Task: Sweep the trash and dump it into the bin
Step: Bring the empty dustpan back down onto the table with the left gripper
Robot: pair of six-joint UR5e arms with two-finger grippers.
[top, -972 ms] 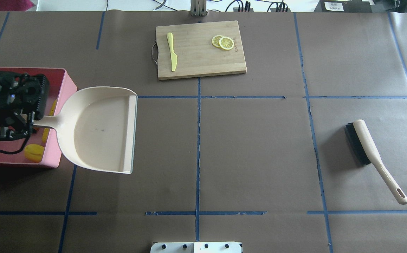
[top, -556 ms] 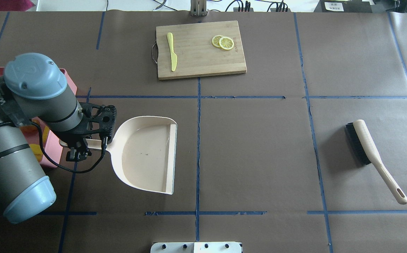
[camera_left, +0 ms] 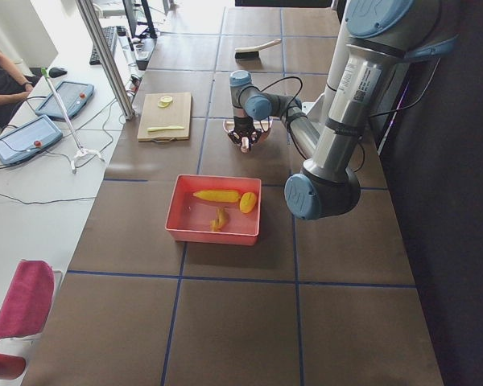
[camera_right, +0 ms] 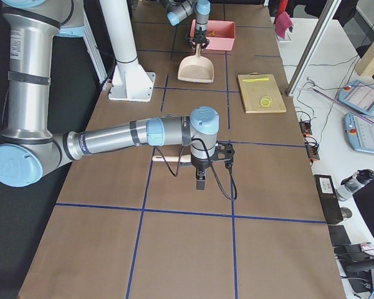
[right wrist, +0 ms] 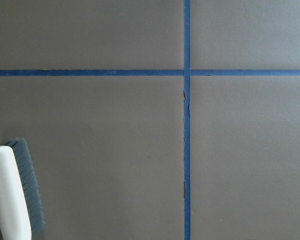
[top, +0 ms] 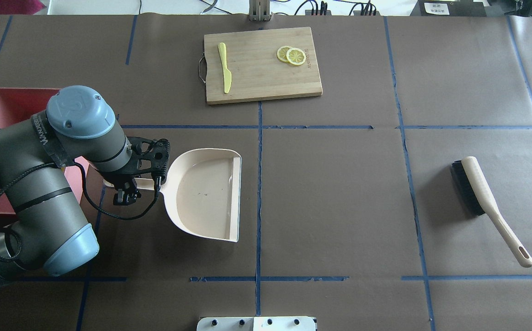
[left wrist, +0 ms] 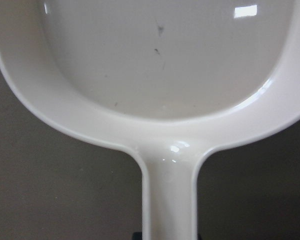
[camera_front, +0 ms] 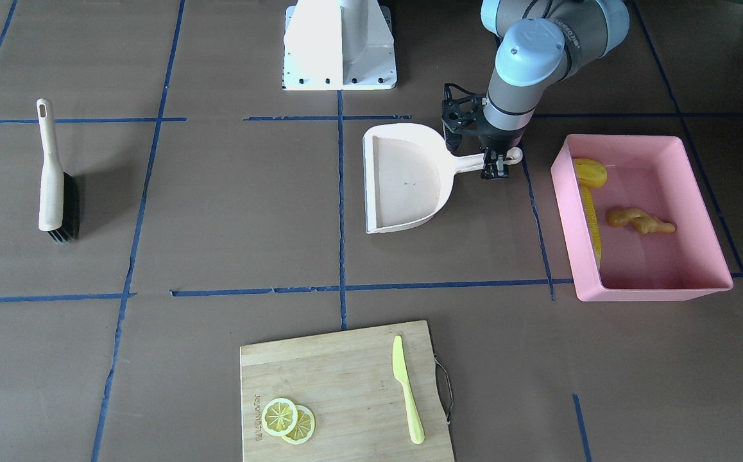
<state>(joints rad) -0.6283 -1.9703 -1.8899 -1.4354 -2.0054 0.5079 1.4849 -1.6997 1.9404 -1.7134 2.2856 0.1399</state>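
Two arms stood over the brown counter (top: 339, 207). The left arm's forearm ran out level from a low elbow. Its wrist was bent so that the left claw (camera_front: 496, 165) pointed straight down, with its fingers closed on the handle of the cream dustpan (top: 204, 193), near the handle's end. From the claw the pan's scoop stretched toward the counter's middle, open edge farthest away and lying level; whether it touched the counter could not be told. On the claw's other side, close by but apart from it, sat the pink bin (camera_front: 654, 294), with all three pieces of trash inside. The yellow corn cob (camera_front: 593, 221) lay along the wall nearest the claw, the potato-like lump (camera_front: 593, 172) in the corner closest to the claw, and the ginger root (camera_front: 640, 221) farther in, toward the middle of the floor. The right arm reached out with a level forearm and a downturned wrist. Its right claw (camera_right: 199, 179) hung pointing down near the brush (top: 482, 193), which lay flat on the counter; how far that claw was open could not be told. Well away from both claws, a cutting board (top: 261, 64) carried a pale green knife (top: 224, 69) and two lemon slices (top: 292, 55).
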